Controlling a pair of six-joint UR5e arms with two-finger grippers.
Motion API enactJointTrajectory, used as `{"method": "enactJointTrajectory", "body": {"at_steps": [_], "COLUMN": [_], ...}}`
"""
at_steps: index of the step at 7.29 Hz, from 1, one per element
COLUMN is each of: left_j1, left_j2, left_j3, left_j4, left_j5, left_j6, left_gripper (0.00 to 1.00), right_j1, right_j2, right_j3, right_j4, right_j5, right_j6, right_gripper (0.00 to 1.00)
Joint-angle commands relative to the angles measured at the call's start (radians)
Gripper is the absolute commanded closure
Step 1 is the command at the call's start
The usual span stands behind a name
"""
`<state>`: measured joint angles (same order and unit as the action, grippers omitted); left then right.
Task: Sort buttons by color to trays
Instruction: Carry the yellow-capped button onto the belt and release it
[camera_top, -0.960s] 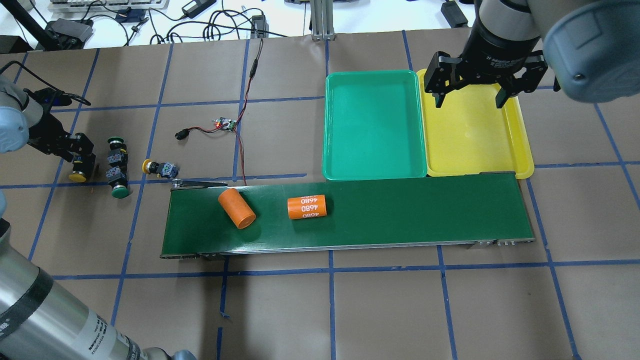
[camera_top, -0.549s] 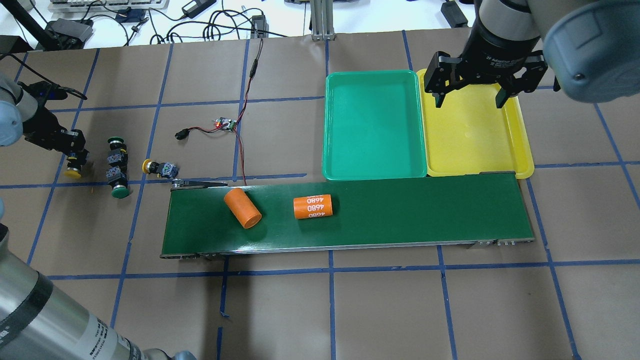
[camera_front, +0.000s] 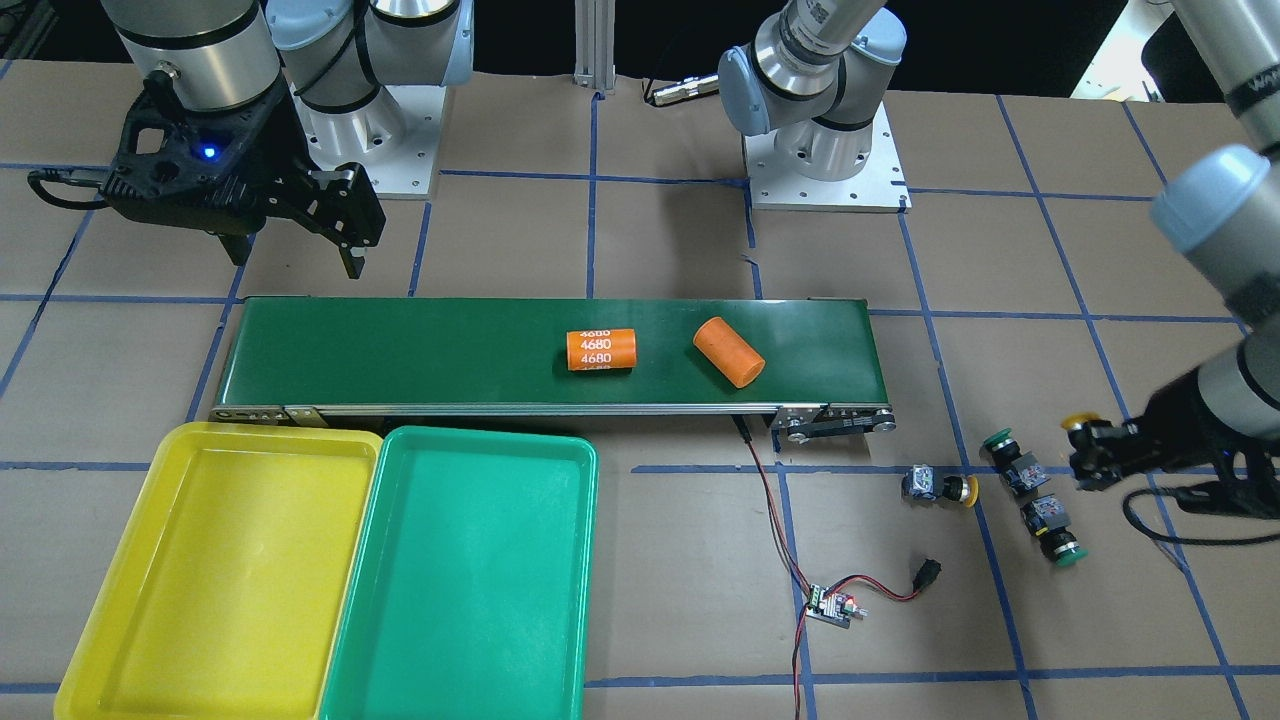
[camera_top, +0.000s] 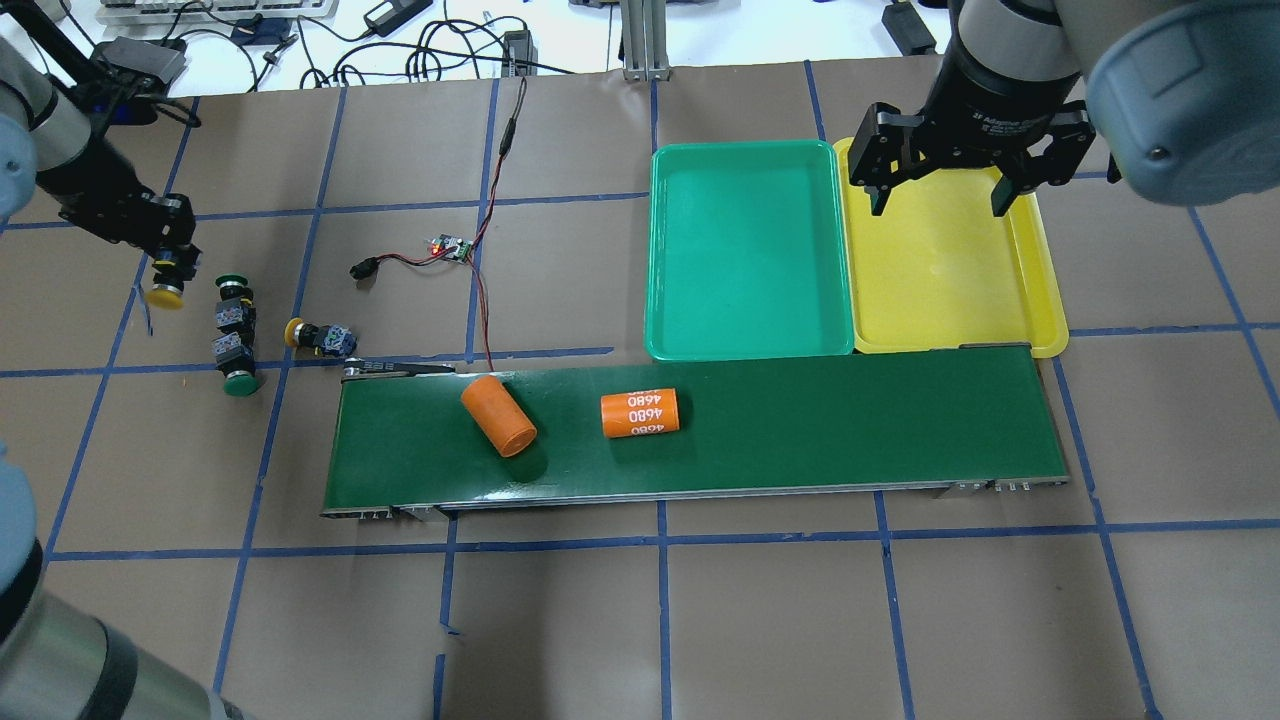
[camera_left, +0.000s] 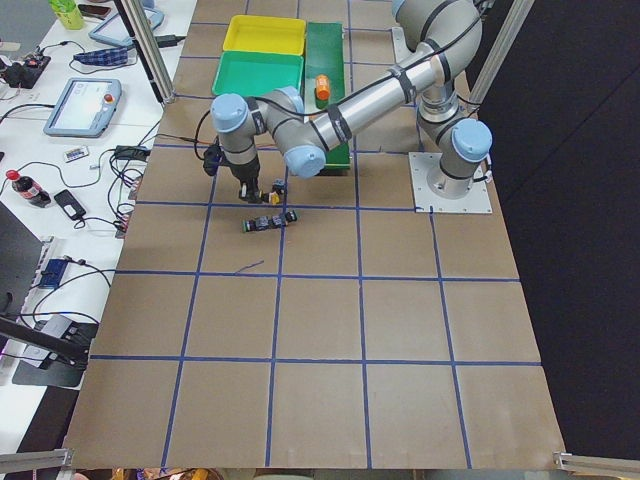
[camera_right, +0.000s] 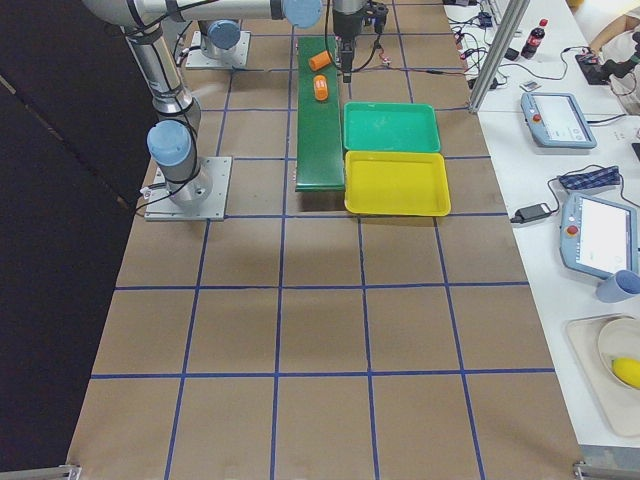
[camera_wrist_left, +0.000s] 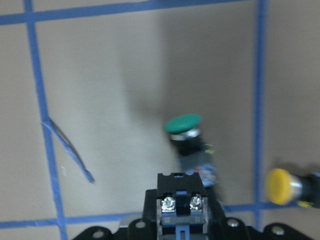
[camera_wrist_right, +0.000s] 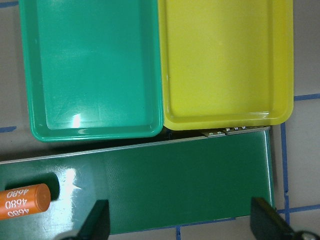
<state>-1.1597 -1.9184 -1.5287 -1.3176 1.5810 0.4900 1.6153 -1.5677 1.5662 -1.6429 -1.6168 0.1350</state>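
In the overhead view the dark green conveyor belt (camera_top: 800, 420) runs across the middle of the frame. Above its right half sit the green tray (camera_top: 745, 250) and, touching its right side, the yellow tray (camera_top: 950, 290). No button lies in either.

The right gripper (camera_top: 938, 195) hangs over the yellow tray's upper edge at upper right, jaws spread wide and holding nothing. The left gripper (camera_top: 168, 258), at the far left, is clamped on a yellow-capped button (camera_top: 165, 292). It grips the black body, with the cap pointing down-frame; the wrist view shows the screw terminals between the fingers and the table well below.

Two orange cylinders (camera_top: 498, 415) lie on the belt's left half. Left of the belt end, two green-capped buttons (camera_top: 232, 312) lie end to end, with a second yellow-capped button (camera_top: 318, 335) just to their right. A small circuit board (camera_top: 450, 247) with red wires sits above them.

The step in hand looks like the first sort: one yellow button picked, three waiting. Next it must cross the whole frame to the yellow tray, past the green one and clear of the right gripper, perhaps by way of the belt.
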Motion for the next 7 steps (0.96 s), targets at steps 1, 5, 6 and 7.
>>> {"method": "enactJointTrajectory", "body": {"at_steps": [1,5,6,7], "left_j1": [-0.084,-0.238,-0.238,-0.241], "left_j2": [0.128,0.260,0.256,0.259], "left_j3": [-0.144,-0.419,-0.479,-0.525], "left_j4": [-0.037,0.082,0.184,0.207], "left_j5": [-0.006,-0.006,-0.015,-0.039], "left_j6": [-0.091,-0.177,-0.179,-0.206], "left_gripper": [1.00,1.00,1.00,1.00], "right_j1": [0.000,0.000,0.000,0.000], "right_j2": [0.000,0.000,0.000,0.000], "right_j3": [0.000,0.000,0.003,0.005], "right_j4": [0.000,0.000,0.000,-0.002], "right_j5": [0.000,0.000,0.000,0.000], "right_j6": [0.000,0.001,0.000,0.000], "right_gripper": [0.00,0.00,0.00,0.00]}}
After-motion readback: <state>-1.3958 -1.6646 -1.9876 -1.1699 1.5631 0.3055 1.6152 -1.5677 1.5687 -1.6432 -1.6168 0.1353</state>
